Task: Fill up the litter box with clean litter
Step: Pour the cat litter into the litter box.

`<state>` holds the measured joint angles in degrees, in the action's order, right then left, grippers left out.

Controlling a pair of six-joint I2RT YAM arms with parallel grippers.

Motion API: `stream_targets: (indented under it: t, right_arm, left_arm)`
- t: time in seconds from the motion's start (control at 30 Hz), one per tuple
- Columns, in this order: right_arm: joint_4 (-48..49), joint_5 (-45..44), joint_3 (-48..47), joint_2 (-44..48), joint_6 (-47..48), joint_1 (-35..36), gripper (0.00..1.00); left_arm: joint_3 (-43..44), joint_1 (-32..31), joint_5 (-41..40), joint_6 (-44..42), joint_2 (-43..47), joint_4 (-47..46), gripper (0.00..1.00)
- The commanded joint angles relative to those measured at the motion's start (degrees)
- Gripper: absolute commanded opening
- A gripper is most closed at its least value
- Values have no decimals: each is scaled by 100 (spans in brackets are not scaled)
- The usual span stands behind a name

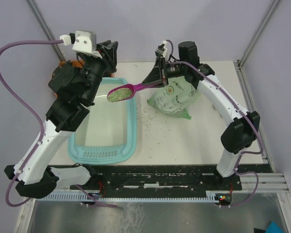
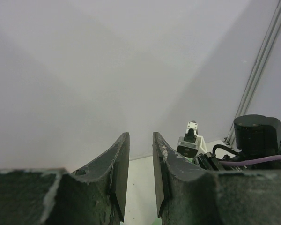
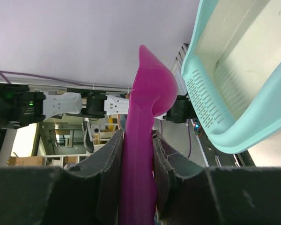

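Observation:
The light teal litter box lies at the left of the table, its whitish floor showing and its slotted ledge at the near end. My right gripper is shut on the handle of a magenta scoop. The scoop's bowl is heaped with pale green litter and hangs over the box's far right corner. In the right wrist view the scoop runs between my fingers, with the litter box to the right. My left gripper is raised above the box's far end, slightly open and empty, as the left wrist view shows.
A light green printed bag lies right of the box, under the right arm. Loose granules are scattered on the table between the bag and the box. An orange tray is mostly hidden behind the left arm.

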<state>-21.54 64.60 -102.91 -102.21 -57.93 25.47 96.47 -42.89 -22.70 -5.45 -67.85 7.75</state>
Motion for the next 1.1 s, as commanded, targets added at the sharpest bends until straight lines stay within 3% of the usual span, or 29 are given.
stream_targets:
  t: [0.0, 0.2, 0.47, 1.07]
  right_arm:
    - [-248, -163, -599, -223, 500, 346, 2]
    - [-1167, -647, -1364, -602, 1487, 850, 2]
    - [-2825, -2019, -2355, -844, 3199, 1197, 2]
    - [-3237, -2856, -3262, -1472, 4010, 1429, 2]
  left_arm:
    - [-61, -13, -191, -225, 241, 17, 33]
    - [-200, -12, -272, -211, 434, 55, 33]
    - [-374, -17, -335, -158, 617, 136, 33]
    - [-757, -17, -366, -4, 932, 182, 34]
